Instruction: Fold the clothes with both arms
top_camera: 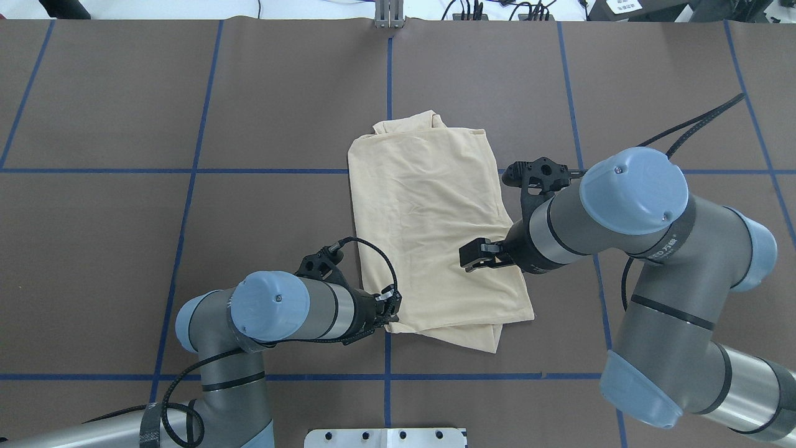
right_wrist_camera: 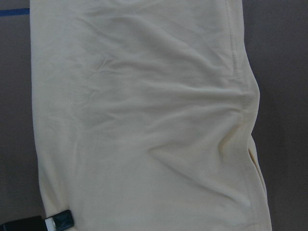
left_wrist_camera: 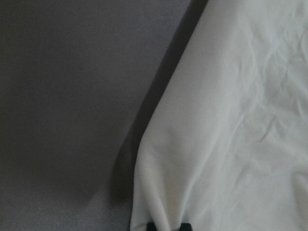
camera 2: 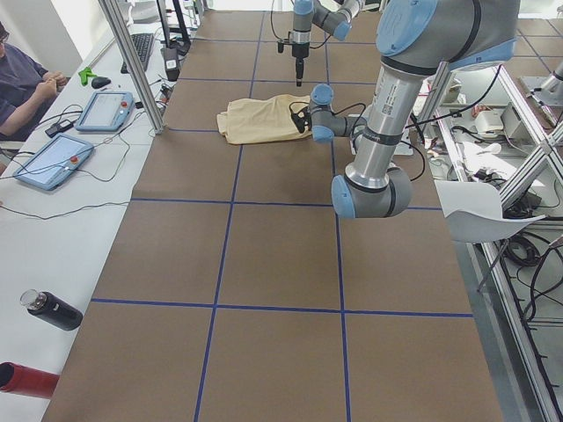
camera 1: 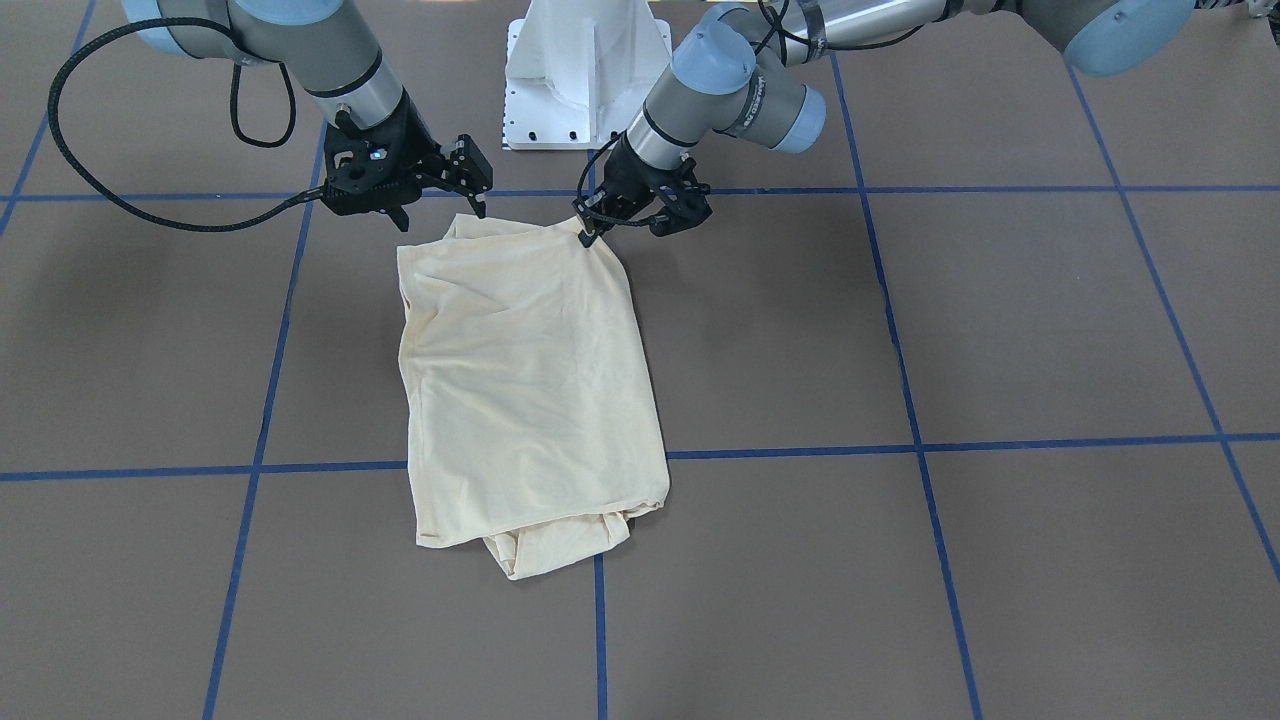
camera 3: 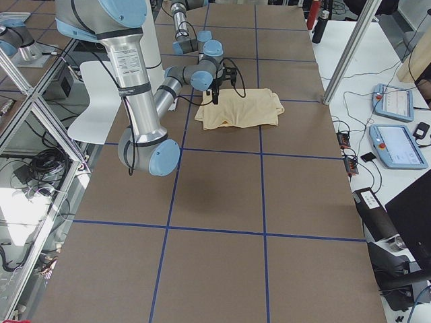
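Pinching a robot-side corner of the cream shirt (camera 1: 520,370), the left gripper (camera 1: 590,232) has its jaws clamped on the fabric. The right gripper (camera 1: 440,205) hovers by the neighbouring corner, jaws spread wide, holding nothing (the left gripper's fingertip (right_wrist_camera: 60,221) shows in its wrist view). The shirt lies folded mid-table (camera 1: 1000,330), clear of every edge.

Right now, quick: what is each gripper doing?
Left gripper: shut on a corner of the shirt.
Right gripper: open, over the shirt, holding nothing.
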{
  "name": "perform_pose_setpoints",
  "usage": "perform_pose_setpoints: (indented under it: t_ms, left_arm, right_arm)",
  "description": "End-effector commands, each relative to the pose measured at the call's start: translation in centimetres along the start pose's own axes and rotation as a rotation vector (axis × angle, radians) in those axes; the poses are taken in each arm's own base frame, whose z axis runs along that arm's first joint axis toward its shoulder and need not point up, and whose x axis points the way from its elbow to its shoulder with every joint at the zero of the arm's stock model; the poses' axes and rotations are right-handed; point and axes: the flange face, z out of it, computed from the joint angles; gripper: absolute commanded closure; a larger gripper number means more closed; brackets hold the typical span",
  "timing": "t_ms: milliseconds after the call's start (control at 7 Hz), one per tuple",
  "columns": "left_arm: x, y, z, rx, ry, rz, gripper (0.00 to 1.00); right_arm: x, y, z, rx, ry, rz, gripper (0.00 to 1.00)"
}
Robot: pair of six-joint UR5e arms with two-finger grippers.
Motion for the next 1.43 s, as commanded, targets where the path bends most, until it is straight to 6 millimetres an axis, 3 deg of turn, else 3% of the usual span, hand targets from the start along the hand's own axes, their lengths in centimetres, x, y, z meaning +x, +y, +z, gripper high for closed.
perform_pose_setpoints:
  t_ms: [0,286,571,1286]
  left_arm:
    - [0.4,0.2,-0.8,-0.003,0.009,0.002,1.0]
    - [0.6,0.4,-1.0,-0.012,0.013,0.003,1.0]
    - [0.7,0.5,-1.1,-0.013,0.014,0.003,1.0]
    - [0.9,0.7,-1.1,-0.016,0.017,0.004,1.0]
  right_arm:
    - [-0.5,1.1,1.0,-0.024,0.007,0.165,0.01]
    - [0.0,1.7,3.1,-0.017,0.051,0.388,0.01]
    - [-0.3,3.7,7.1,0.056,0.114,0.419,0.01]
    - [0.5,5.5,11.2,0.046,0.188,0.422,0.02]
